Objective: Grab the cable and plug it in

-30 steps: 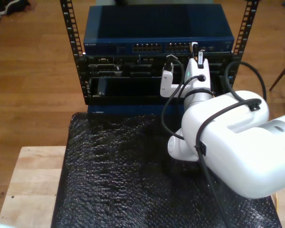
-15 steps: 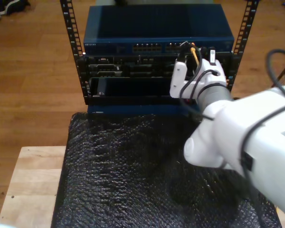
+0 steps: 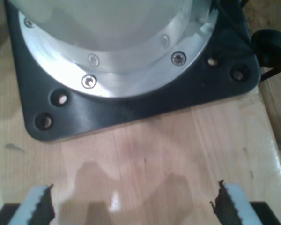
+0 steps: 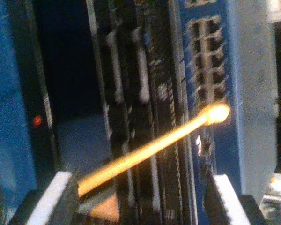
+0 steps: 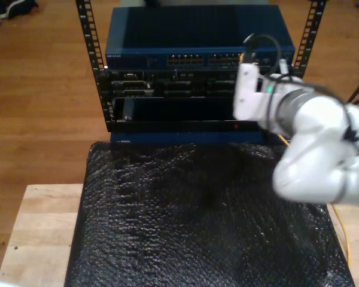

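Note:
The yellow-orange cable [image 4: 145, 150] runs slantwise from beside one finger of my second gripper [image 4: 140, 199] up to its bright plug end [image 4: 218, 114], which sits at the port rows of the blue switch [image 4: 246, 93]. The jaws stand wide apart and open; the cable passes close to one pad [image 4: 68, 194], and I cannot tell if it touches. In the exterior view my second gripper [image 5: 249, 66] is up at the switch's front [image 5: 197, 60], toward that view's right. A thin yellow stretch of cable [image 5: 341, 230] trails near the right edge. My first gripper [image 3: 133, 206] is open over bare wood.
A black rack [image 5: 167, 95] with dark panels holds the switch. Black bubble wrap [image 5: 197, 221] covers the table in front of it. A black mounting plate [image 3: 131, 101] with a metal arm base sits on the wooden top ahead of my first gripper. Black arm cables loop [image 5: 264, 40] above the wrist.
The arm has swung toward the exterior view's right, and its wrist has slid rightward along the rack front. Its bulky upper links have drawn away from the middle of the table.

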